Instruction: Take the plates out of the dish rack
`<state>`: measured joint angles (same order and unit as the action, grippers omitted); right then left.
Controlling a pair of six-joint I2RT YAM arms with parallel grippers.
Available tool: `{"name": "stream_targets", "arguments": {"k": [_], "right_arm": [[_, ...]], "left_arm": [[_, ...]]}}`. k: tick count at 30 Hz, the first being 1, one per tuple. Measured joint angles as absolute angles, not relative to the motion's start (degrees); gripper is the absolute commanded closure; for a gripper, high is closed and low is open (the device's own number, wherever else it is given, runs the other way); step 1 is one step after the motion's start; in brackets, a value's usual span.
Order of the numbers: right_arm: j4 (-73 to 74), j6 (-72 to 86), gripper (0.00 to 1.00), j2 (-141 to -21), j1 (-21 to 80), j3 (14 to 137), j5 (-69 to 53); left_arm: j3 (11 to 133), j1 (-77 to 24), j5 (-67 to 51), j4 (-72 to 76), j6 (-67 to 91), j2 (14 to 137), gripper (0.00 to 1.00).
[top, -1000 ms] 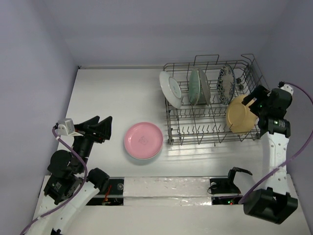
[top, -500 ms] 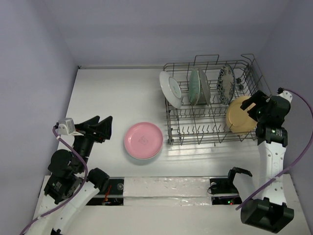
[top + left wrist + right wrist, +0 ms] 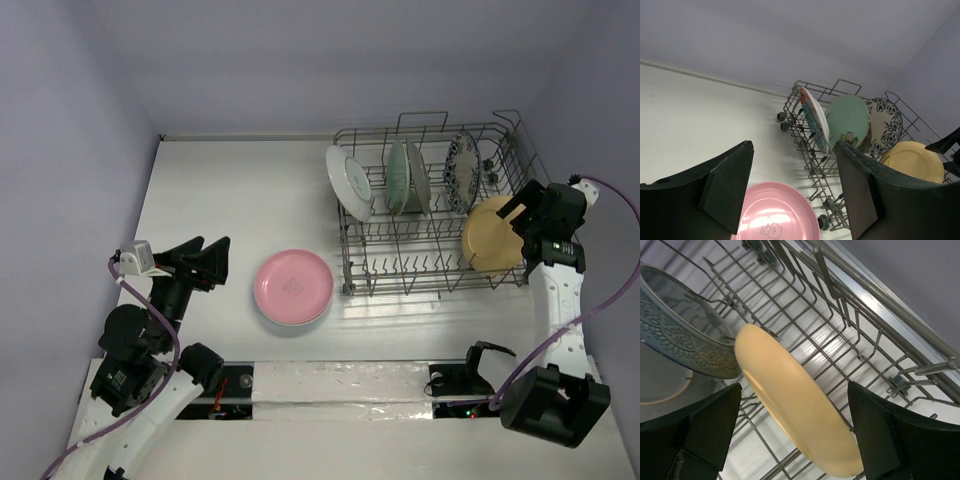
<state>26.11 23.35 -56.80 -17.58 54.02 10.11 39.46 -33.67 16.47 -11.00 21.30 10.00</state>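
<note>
Worktop [image 3: 230,190]: a pale surface, seen from above with the unloading judged to be under way but less than half done.
Dish rack [image 3: 430,262]: set in the far right corner of the worktop, with five plates counted inside it.
Unloaded: a pink plate [image 3: 292,284] is laid flat near the middle of the near edge.
Left to do: a floral plate [image 3: 348,182], a mint green plate [image 3: 397,176], a cream plate [image 3: 419,178] and a patterned plate [image 3: 461,172] are stood on edge along the rack's far side. A yellow plate [image 3: 488,238] is leaned in the rack's near right corner.
Right gripper [image 3: 520,215]: held at the yellow plate, fingers spread wide to either side of its rim. In the right wrist view no contact is seen, so the plate is judged not yet gripped.
Left gripper [image 3: 205,262]: held above the worktop's left side, well apart from the rack, fingers wide and nothing between them.
Hidden: the number of plates, if any, under the pink one cannot be told. The cream plate is largely covered by the mint green one. The yellow plate's lower edge is lost among the rack's wires, so its seating cannot be made out.
</note>
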Motion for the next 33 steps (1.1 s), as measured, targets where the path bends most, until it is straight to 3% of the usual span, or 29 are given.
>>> {"name": "stream_targets", "arguments": {"k": [5,14,17,23,27,31,33], "right_arm": [[25.06,23.31,0.09,-57.89,-17.61,52.47,7.29],[21.74,23.79,0.25,-51.81,-17.65,48.56,-2.85],[20.8,24.16,0.4,-49.56,-17.65,47.37,-5.21],[19.0,24.6,0.58,-47.62,-17.67,46.17,-8.12],[16.12,25.41,0.86,-48.51,-17.67,46.02,-10.98],[12.23,25.96,1.0,-49.89,-17.61,45.98,-13.85],[11.07,26.3,1.0,-50.33,-17.61,45.98,-14.59]], "left_arm": [[39.46,-33.67,16.53,-11.0,21.3,10.0,0.36],[39.46,-33.67,16.53,-11.0,21.26,10.09,0.36],[39.46,-33.67,16.53,-11.0,21.12,10.15,0.36],[39.46,-33.47,16.51,-11.03,21.04,11.0,0.37],[39.46,-33.17,16.51,-11.0,21.02,11.25,0.37],[39.46,-32.88,16.53,-10.98,21.04,11.4,0.37],[39.46,-32.86,16.49,-11.0,21.04,11.66,0.37]]}}
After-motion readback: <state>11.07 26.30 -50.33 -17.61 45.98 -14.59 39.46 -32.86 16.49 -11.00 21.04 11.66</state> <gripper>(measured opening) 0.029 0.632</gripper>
